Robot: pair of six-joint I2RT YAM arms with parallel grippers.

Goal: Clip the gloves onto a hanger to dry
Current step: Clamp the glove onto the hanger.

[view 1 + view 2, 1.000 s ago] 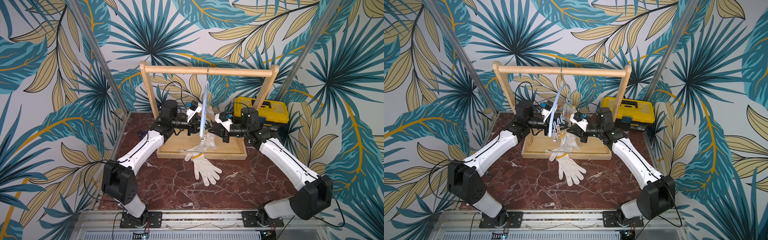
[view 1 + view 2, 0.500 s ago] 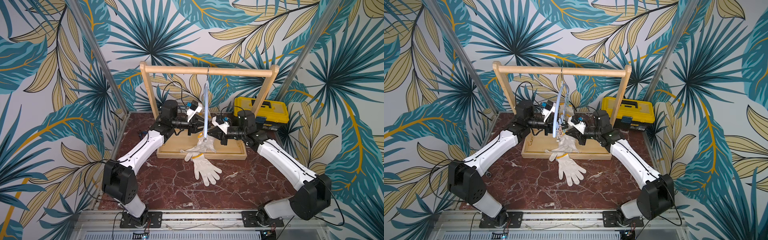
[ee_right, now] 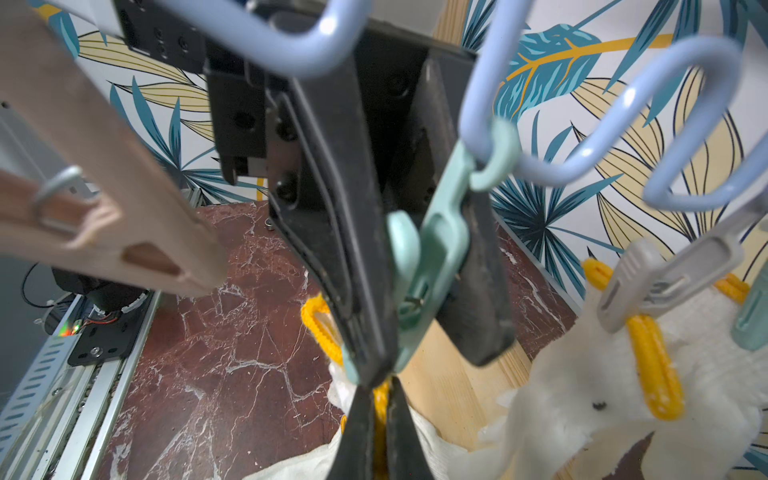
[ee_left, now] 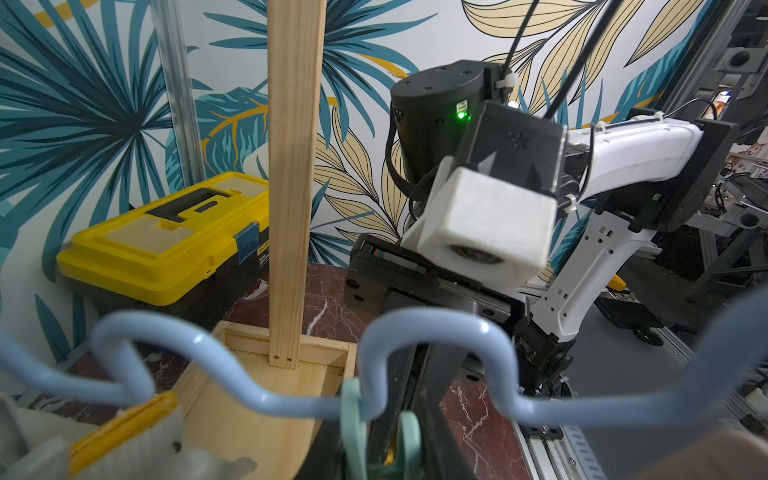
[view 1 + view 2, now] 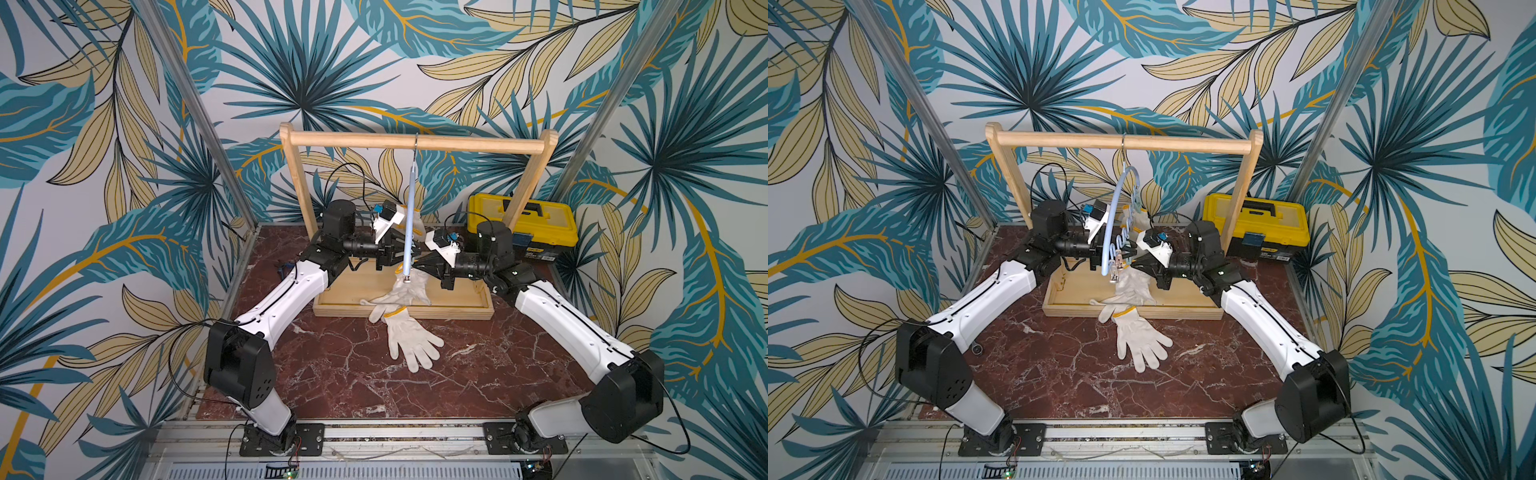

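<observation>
Yellow toolbox beside wooden rack, marble tabletop

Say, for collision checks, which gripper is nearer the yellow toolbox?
Right. The right gripper is between hanger and toolbox; the left gripper is beyond the hanger.

Both arms are raised and reach inward, forearms roughly level and pointed at each other.

Left arm: the white link slants up and away from the black shoulder housing, wrist turned toward the middle.

Right arm: near mirror of it.

Left gripper: jaws partly closed, pressing a teal clip from both sides.

Right gripper: jaws pinched tight on a yellow glove cuff.

In both top views the two grippers sit almost tip to tip, midway between the arms.
</observation>
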